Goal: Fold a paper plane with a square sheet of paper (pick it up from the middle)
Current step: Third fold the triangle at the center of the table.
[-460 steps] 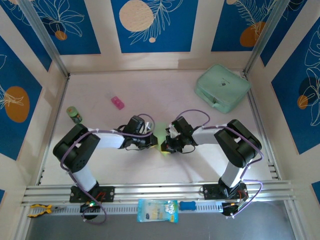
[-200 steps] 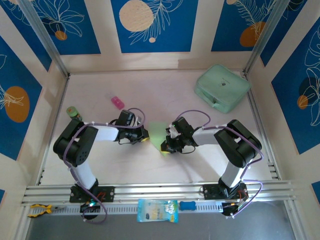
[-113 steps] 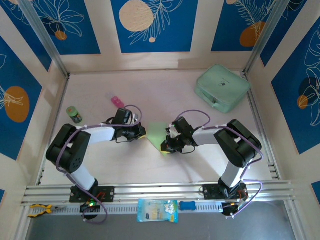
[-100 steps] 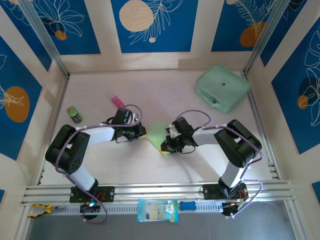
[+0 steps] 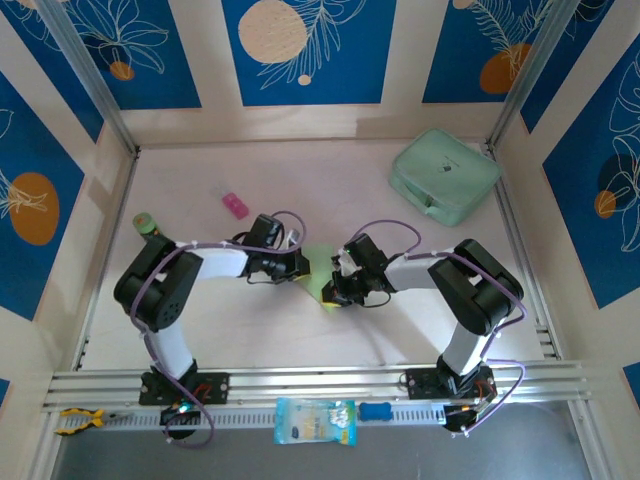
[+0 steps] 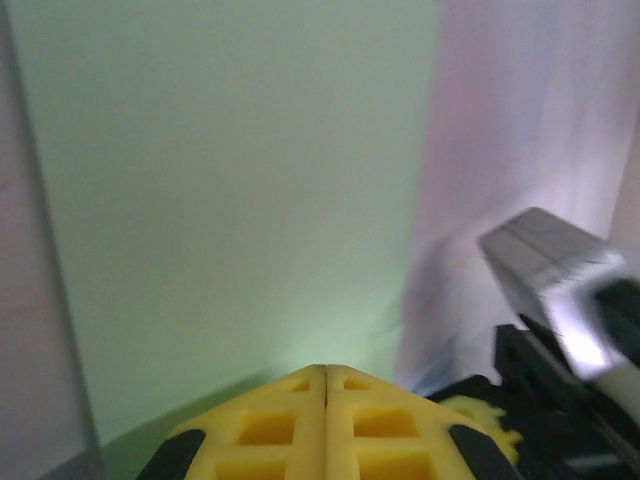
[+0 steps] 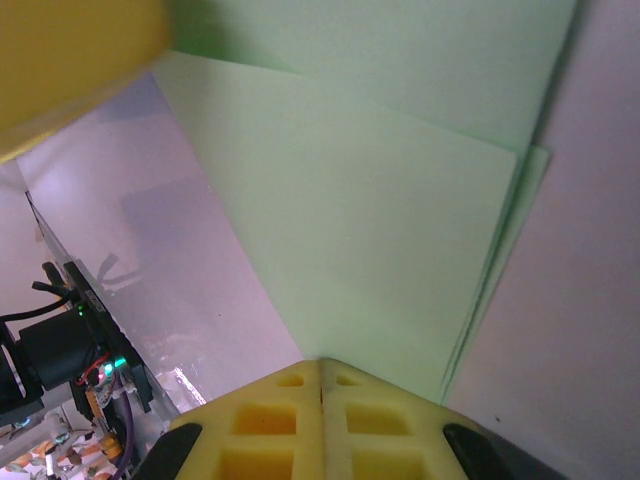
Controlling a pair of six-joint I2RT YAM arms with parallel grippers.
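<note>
The pale-green square sheet of paper (image 5: 318,261) lies flat on the table between the two grippers, folded into overlapping layers (image 7: 400,200). My left gripper (image 5: 302,270) is shut, its yellow tips (image 6: 325,368) resting on the sheet's left part (image 6: 220,180). From the right, my right gripper (image 5: 329,294) is shut too. Its yellow tips (image 7: 320,362) pinch the sheet's near edge. Nothing is pinched between the left gripper's jaws. The left gripper's yellow finger (image 7: 70,60) shows blurred in the right wrist view's top-left corner.
A thick mint-green zip case (image 5: 445,175) sits at the back right. A pink item (image 5: 234,205) and a small green bottle (image 5: 146,222) lie at the left. On the front rail are a blue-white packet (image 5: 314,420) and a yellow tool (image 5: 78,420).
The left gripper drew back to the left, exposing more of the sheet. It has since swung right again onto the paper. The right arm has stayed put.
</note>
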